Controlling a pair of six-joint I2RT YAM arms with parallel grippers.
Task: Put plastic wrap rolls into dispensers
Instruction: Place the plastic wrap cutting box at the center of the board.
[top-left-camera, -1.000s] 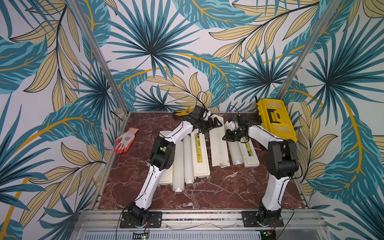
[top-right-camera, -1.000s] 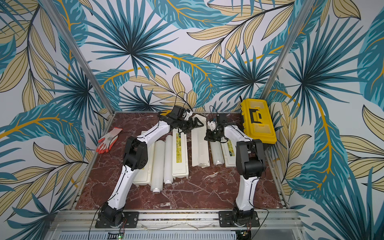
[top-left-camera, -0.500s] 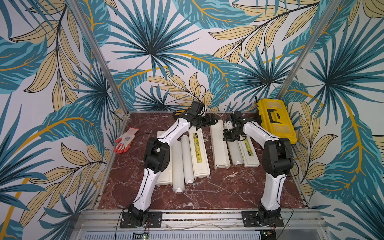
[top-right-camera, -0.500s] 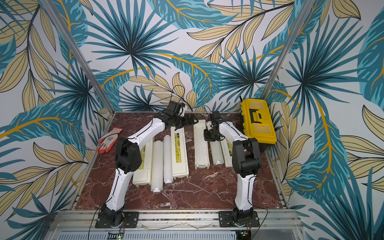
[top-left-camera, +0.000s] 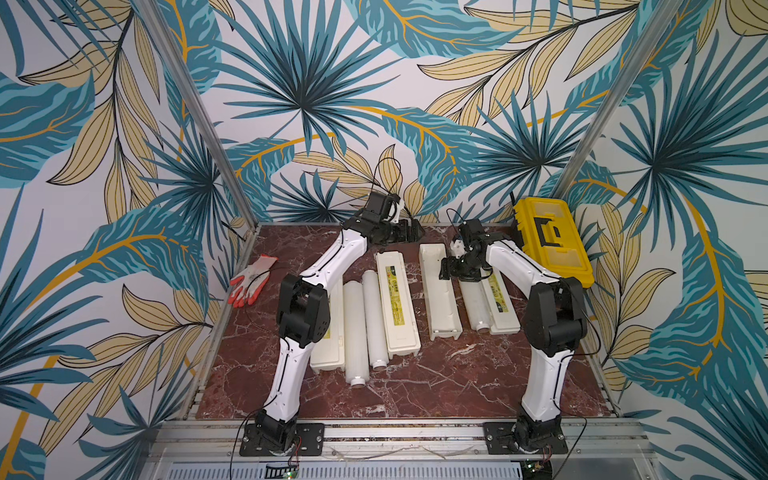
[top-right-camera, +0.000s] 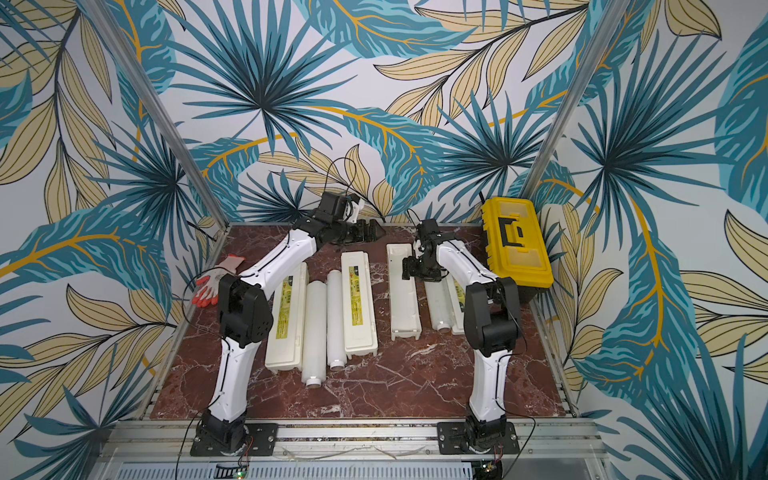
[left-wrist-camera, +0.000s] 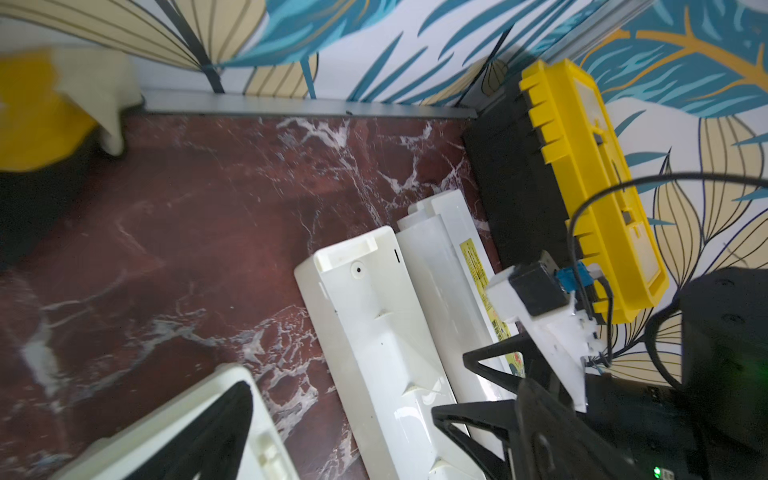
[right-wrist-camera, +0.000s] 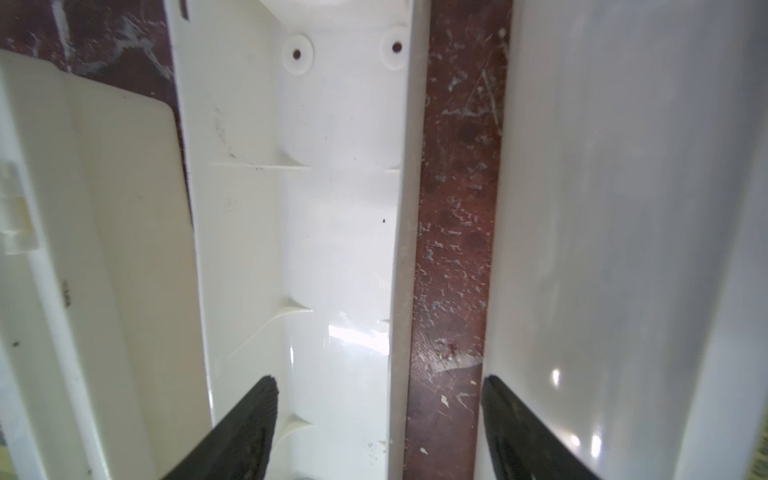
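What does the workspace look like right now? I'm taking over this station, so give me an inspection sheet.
Surface: white-veined red-brown marble tabletop.
Job's things: two plastic wrap rolls side by side between left dispenser and middle dispenser; third roll along right dispenser; unlabelled cream tray between the arms.
Clutter: glove at left edge; yellow toolbox far right.
Grippers: left gripper jaws open, empty, near back wall; right gripper jaws open over cream tray's edge, empty.
Cables: black wrist cables loop above both arms.
Surroundings: leaf-print walls, metal frame posts.

Yellow-and-black toolbox (top-left-camera: 552, 249) just outboard of right pincer (top-left-camera: 445, 274), against the wall. Orange-white glove (top-left-camera: 251, 280) well outboard of left pincer (top-left-camera: 417, 233), on marble bench (top-left-camera: 415, 386).
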